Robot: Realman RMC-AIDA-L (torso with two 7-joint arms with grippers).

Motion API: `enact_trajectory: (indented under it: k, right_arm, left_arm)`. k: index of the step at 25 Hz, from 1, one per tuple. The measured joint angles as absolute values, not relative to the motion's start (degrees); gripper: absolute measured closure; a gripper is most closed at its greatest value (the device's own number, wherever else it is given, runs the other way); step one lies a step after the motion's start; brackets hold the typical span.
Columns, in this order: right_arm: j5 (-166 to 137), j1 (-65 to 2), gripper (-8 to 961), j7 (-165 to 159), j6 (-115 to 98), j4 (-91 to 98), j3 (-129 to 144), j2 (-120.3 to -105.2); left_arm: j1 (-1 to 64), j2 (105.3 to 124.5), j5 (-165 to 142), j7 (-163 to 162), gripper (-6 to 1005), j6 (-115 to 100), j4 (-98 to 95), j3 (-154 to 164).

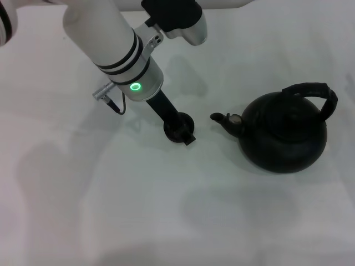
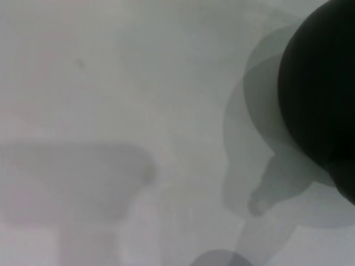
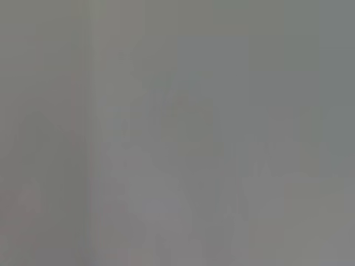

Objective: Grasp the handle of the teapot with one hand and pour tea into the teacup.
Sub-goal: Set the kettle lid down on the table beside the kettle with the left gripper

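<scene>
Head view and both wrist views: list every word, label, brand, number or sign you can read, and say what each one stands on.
None: no readable text in any view.
The teapot, its handle and the white table carry no lettering.
The left arm's green ring light is a plain ring, not a character.
The right wrist view shows only a featureless grey surface.

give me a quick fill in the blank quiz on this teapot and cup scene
1. The teapot sits on the robot's ____ side of the white table.
2. Its spout points toward the ____.
3. The handle has ____ gripper on it.
4. The left gripper is down at the ____.

Missing words: right; teacup; no; teacup
</scene>
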State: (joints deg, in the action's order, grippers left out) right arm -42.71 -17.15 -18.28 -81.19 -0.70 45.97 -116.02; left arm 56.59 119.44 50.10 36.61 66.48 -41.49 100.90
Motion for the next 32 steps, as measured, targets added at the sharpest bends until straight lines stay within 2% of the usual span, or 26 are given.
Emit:
enact_trajectory:
  k: [32]
  right_arm:
    - [-42.71,-17.23,78,-18.28,-81.27,-1.11,45.97,-116.11]
  left_arm:
    - [57.02,119.62,50.19,35.99,271,65.75,-40.61,102.88]
